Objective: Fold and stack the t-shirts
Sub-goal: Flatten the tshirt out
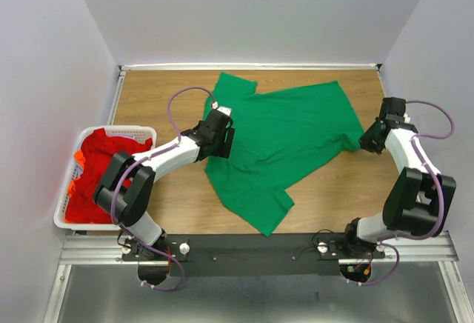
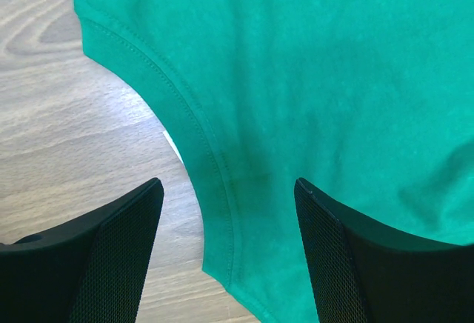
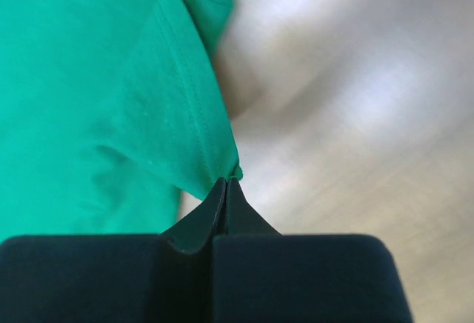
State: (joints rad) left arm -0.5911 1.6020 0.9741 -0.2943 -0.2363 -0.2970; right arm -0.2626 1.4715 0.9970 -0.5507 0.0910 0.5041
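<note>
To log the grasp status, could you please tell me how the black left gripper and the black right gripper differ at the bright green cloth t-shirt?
The left gripper stands wide open; the right gripper is shut. The left gripper straddles a curved stitched edge of the bright green cloth t-shirt without gripping it; the right gripper pinches a hemmed corner. Both are black and sit at that shirt's edges above the wooden table.
</note>
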